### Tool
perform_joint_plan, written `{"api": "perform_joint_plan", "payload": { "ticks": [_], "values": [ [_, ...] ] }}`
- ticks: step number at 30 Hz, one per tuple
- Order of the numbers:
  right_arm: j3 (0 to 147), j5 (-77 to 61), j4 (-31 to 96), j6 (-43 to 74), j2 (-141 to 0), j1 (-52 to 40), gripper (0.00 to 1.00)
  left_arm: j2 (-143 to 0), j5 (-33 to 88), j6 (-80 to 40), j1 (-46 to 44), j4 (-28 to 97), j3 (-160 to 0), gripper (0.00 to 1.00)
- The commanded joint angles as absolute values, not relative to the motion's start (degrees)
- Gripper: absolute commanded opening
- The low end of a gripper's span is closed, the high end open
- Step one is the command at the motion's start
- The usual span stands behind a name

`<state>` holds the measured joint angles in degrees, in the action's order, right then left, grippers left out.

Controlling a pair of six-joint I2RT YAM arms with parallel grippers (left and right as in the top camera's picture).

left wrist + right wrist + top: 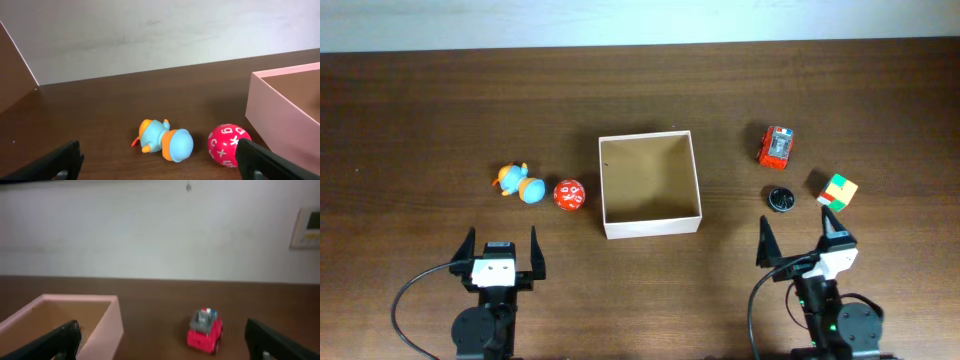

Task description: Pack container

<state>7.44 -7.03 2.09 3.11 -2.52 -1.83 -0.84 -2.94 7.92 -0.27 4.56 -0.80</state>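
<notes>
The container, a square shallow white-walled box with a tan cardboard inside, sits at the table's middle; its wall shows in the left wrist view and the right wrist view. A blue-and-orange duck toy and a red ball with white letters lie left of it. A red toy car, a black round cap and a colour cube lie to its right. My left gripper and right gripper are open and empty near the front edge.
A pale wall runs behind the table's far edge. A brown board stands at the left in the left wrist view.
</notes>
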Motion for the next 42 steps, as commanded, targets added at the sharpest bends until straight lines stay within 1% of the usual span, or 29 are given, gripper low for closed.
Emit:
{"api": "perform_joint_plan", "payload": {
  "ticks": [1,4,5,6,10,13,16,24,27,35,42],
  "values": [
    [19.7,-8.23,5.96,3.6,-7.9,-1.48,0.99,-0.3,-2.31,8.69,-0.49,4.6,-0.51,0.99],
    [32.99,-8.21,15.57,3.4,-19.27,-1.48,0.99,-0.3,-2.31,8.69,-0.49,4.6,-0.54,0.99],
    [39.97,-8.29,21.15,3.4,-25.67,-1.48,0.99,-0.3,-2.31,8.69,-0.49,4.6,-0.51,0.99],
    [42.72,-8.45,23.31,3.4,-28.18,-1.48,0.99,-0.3,-2.31,8.69,-0.49,4.6,-0.51,0.99],
    [65.52,-8.47,40.1,3.44,-48.58,-1.48,0.99,-0.3,-2.31,8.69,-0.49,4.6,-0.54,0.99],
    [80.31,-13.56,49.6,3.46,-62.06,-1.48,0.99,-0.3,-2.31,8.69,-0.49,4.6,-0.51,0.99],
    [87.68,-18.02,52.82,3.44,-71.92,-1.48,0.99,-0.3,-2.31,8.69,-0.49,4.6,-0.51,0.99],
    [89.1,-18.85,52.27,3.6,-88.77,-1.45,0.99,-0.3,-2.31,8.69,-0.49,4.6,-0.51,0.99],
    [89.1,-15.2,51.4,8.64,-93.08,-1.37,0.98,-0.3,-2.31,8.69,-0.49,4.6,-0.51,0.99],
    [89.1,-0.23,50.54,18.22,-99.2,-1.3,0.99,-0.3,-2.31,8.69,-0.49,4.6,-0.51,0.99],
    [89.08,0.38,50.15,24.34,-102.85,1.83,0.99,-0.3,-2.31,8.69,-0.49,4.6,-0.51,0.99]
  ]
}}
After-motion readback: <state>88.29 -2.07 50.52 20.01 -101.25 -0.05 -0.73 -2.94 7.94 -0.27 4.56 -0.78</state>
